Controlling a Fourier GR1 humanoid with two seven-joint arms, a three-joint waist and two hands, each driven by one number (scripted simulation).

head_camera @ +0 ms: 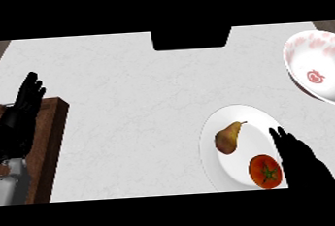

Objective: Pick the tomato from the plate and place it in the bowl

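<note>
At the lower right of the frame the right hand (302,157) sits just beside the tomato (265,171), its black fingers straight and released, holding nothing. The tomato lies on the plate's (224,116) lower part, the hand seemingly touching its right side, though that is hard to tell. A pear (228,138) lies near it, higher on the plate. Nothing is lifted yet; grasp, carry and drop all remain. The bowl (303,53), glossy white with pink spots, waits at the upper right. The tomato is round, smooth and red with a green stem star. The left hand (23,111) rests open at the left, over a wooden board (53,136)
</note>
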